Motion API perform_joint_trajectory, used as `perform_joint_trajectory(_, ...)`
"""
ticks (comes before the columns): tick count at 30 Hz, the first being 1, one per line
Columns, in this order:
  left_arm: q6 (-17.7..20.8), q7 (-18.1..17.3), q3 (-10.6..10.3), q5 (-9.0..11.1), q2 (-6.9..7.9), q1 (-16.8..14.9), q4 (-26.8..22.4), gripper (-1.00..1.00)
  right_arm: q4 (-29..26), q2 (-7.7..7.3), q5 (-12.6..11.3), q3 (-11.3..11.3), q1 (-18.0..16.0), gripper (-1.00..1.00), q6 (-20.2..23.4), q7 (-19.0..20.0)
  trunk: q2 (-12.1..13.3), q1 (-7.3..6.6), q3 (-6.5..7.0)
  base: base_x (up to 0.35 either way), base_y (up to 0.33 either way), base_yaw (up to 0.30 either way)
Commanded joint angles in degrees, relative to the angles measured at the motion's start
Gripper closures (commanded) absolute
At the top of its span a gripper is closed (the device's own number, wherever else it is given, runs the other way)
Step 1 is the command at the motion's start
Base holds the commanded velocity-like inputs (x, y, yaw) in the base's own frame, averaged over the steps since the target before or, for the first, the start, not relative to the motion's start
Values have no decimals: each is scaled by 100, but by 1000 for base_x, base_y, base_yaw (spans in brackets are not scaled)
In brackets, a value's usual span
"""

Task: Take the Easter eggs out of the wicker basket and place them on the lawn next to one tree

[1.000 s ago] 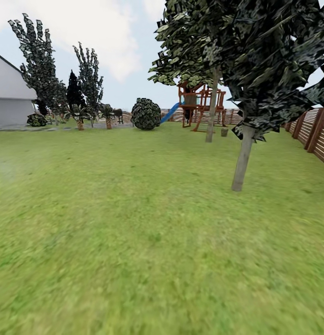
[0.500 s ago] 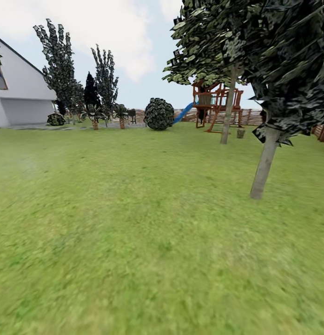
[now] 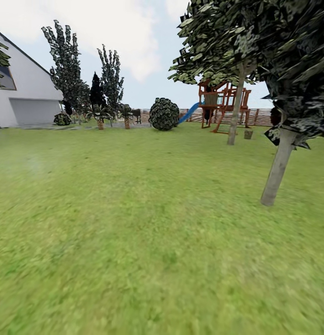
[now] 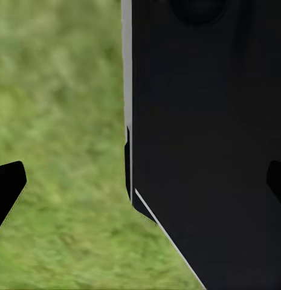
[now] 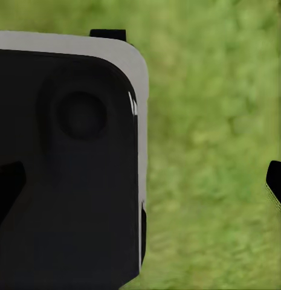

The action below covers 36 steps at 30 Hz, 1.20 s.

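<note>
The lawn [image 3: 134, 223] stretches wide and green ahead of me in the head view. A tree [image 3: 276, 172] with a grey-brown trunk and dark foliage stands close at the right. A second tree [image 3: 236, 116] with greener leaves grows farther back. The wicker basket is small and far off, just right of the second tree's trunk; the Easter eggs can't be made out. My left gripper [image 4: 140, 181] is open over grass, its black fingertips [image 4: 8, 186] far apart with nothing between them. My right gripper [image 5: 140, 184] is likewise open, fingertips [image 5: 276, 181] at the picture's edges, beside a black part of the robot's body.
A white house [image 3: 22, 97] stands at the far left. Tall slim trees [image 3: 66, 65] and a round bush [image 3: 164, 114] line the back. A wooden play tower [image 3: 222, 104] with a blue slide and a slatted fence [image 3: 259, 116] close the far right.
The camera has turned left, so the trees and play tower have slid right in the picture and more of the house shows. The fence at the near right has left the picture.
</note>
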Motion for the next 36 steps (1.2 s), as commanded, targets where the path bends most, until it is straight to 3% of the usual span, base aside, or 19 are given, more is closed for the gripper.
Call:
perform_joint_trajectory(1,2,-3,2,0,0,3,-10,-100,4,0,2,2,-4,-100,3,0,-2,3,-5,337,0,0)
perform_joint_trajectory(36,2,-3,3,5,0,3,-10,-100,2,-10,2,-3,-4,-100,3,0,-2,3,-5,337,0,0)
